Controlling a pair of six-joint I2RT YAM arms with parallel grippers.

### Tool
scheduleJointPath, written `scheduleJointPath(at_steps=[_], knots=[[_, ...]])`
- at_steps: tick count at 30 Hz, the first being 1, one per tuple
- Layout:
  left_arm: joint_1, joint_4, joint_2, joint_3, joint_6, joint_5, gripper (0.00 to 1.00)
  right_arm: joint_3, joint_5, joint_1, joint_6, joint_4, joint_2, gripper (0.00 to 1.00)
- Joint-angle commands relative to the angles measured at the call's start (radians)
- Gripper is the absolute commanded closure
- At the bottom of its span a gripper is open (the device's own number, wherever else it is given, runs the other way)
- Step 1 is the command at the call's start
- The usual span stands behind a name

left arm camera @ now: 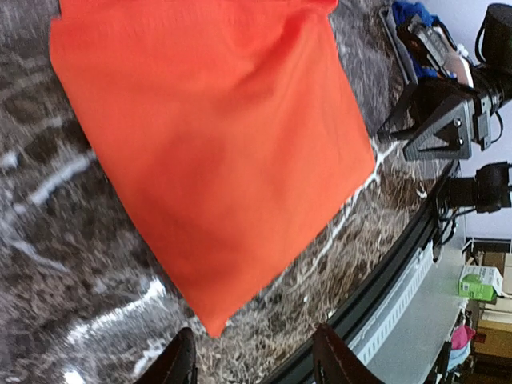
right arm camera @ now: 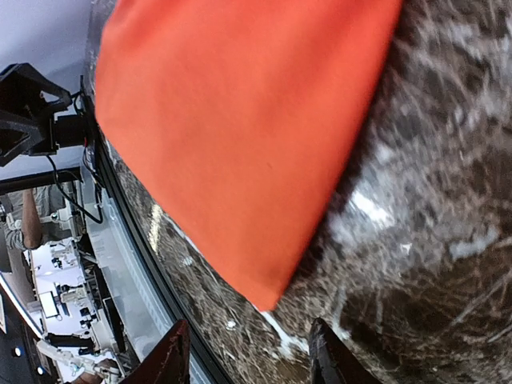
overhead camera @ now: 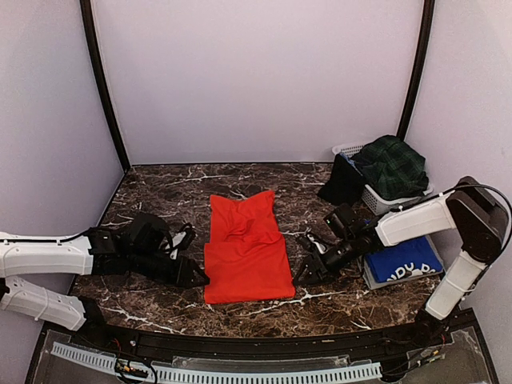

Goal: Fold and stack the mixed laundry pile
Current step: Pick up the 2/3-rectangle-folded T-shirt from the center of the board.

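Bright red-orange T-shirt [overhead camera: 246, 248], folded to a long rectangle, lying flat at the centre of the dark marbled worktop [overhead camera: 160, 192]; far half creased, near half smooth, near edge parallel to the worktop's front rail.

Left pincer [overhead camera: 196, 276] low over the worktop just beside the shirt's near left corner; left wrist view shows both fingers [left arm camera: 180, 364] spread wide with only bare marble between them, the shirt's corner just ahead of the tips; nothing gripped. Left arm stretched low from the left edge, white forearm almost level, black wrist pointing right toward the shirt.

Right pincer [overhead camera: 304, 272] mirrored just beside the shirt's near right edge; right wrist view shows its fingers [right arm camera: 172, 356] likewise parted wide and empty, the shirt's corner just in front of them. Right arm rising from its base at the near right to a high bent elbow, white forearm sloping down and left to the wrist.

Rest of the pile at the right: dark green tartan pleated skirt [overhead camera: 392, 164] heaped in the white slotted basket [overhead camera: 376, 200] at the far right corner; black garment [overhead camera: 344, 182] hanging over the basket's left side; royal blue white-printed T-shirt [overhead camera: 404, 264] folded nearer, partly hidden by the right forearm.
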State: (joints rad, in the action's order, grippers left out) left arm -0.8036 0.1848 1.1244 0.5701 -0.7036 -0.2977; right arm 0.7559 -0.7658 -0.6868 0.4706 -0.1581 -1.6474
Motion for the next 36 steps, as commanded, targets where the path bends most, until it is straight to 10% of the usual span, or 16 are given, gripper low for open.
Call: scheduleJointPath(at_steps=[1, 21, 36], knots=[[-0.070, 0.016, -0.031, -0.080, -0.120, 0.037, 0.51, -0.062, 0.028, -0.005, 0.035, 0.049, 0.035, 0.53], [-0.187, -0.283, 0.167, -0.192, -0.248, 0.037, 0.62, -0.136, -0.016, -0.070, 0.128, 0.273, -0.064, 0.64], [-0.189, -0.281, 0.163, -0.191, -0.243, 0.065, 0.99, -0.117, -0.028, -0.081, 0.128, 0.283, -0.095, 0.98]])
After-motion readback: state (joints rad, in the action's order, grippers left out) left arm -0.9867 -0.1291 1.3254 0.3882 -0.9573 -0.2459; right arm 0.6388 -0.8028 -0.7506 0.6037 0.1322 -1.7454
